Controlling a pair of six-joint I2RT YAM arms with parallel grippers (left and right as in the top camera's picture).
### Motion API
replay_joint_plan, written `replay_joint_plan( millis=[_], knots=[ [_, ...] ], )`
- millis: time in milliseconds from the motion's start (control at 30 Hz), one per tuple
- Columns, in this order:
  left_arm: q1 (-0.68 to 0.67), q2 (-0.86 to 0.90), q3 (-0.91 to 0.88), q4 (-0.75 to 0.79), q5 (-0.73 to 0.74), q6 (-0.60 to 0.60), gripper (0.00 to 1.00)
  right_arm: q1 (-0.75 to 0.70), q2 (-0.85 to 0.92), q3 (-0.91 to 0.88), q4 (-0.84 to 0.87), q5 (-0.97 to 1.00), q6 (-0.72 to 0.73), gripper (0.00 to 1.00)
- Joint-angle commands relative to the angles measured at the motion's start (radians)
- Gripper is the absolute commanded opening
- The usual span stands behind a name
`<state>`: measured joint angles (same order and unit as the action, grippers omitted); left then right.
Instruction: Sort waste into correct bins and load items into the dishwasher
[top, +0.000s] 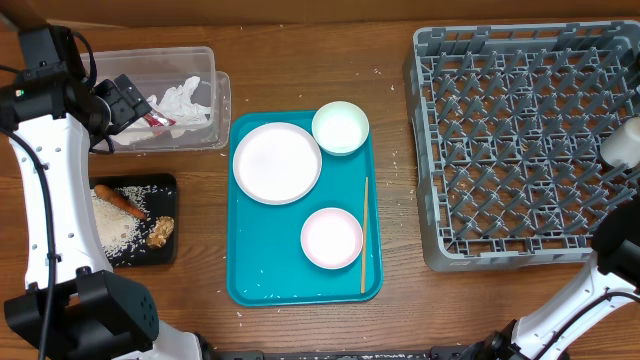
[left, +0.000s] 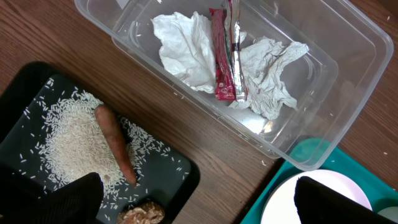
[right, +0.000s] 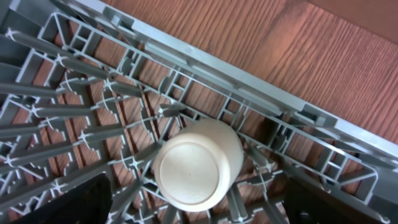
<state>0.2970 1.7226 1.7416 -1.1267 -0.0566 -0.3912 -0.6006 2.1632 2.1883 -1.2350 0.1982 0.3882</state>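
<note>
The clear tub holds a crumpled white napkin and a red shiny wrapper. The black tray holds loose rice, an orange carrot and a brown lump. My left gripper is open and empty, and hovers by the tub in the overhead view. My right gripper is open, one finger on each side of an upside-down white cup that stands in the grey dish rack.
A teal tray carries a white plate, a pale green bowl, a pale pink plate and a wooden chopstick. Stray rice grains lie on the wooden table.
</note>
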Motion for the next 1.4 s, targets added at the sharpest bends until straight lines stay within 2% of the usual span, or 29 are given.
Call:
replay_joint_plan(
  millis=[0,133,267,400,500,700,833,1133,1367],
  knots=[
    [0.003,0.006,-0.004,0.002,0.002,-0.016,1.00,-0.001,-0.001,0.011,-0.013,0.002,0.001,0.91],
    [0.003,0.006,-0.004,0.002,0.002,-0.016,1.00,0.010,-0.005,0.066,-0.062,-0.045,0.001,0.91],
    [0.003,0.006,-0.004,0.002,0.002,-0.016,1.00,0.039,-0.032,0.143,-0.116,-0.185,-0.005,0.92],
    [0.003,0.006,-0.004,0.002,0.002,-0.016,1.00,0.113,-0.086,0.171,-0.118,-0.464,-0.140,0.94],
    [0.003,0.006,-0.004,0.002,0.002,-0.016,1.00,0.214,-0.117,0.171,-0.114,-0.554,-0.185,0.94],
    [0.003,0.006,-0.004,0.002,0.002,-0.016,1.00,0.496,-0.095,0.165,-0.097,-0.558,-0.253,0.91],
    [0.003,0.006,-0.004,0.002,0.002,-0.016,1.00,0.671,-0.056,0.130,-0.022,-0.539,-0.251,0.86],
    [0.003,0.006,-0.004,0.002,0.002,-0.016,1.00,0.977,0.090,0.066,0.144,-0.347,-0.018,0.80],
    [0.003,0.006,-0.004,0.002,0.002,-0.016,1.00,1.101,0.230,0.062,0.209,-0.291,0.034,0.76]
  ],
)
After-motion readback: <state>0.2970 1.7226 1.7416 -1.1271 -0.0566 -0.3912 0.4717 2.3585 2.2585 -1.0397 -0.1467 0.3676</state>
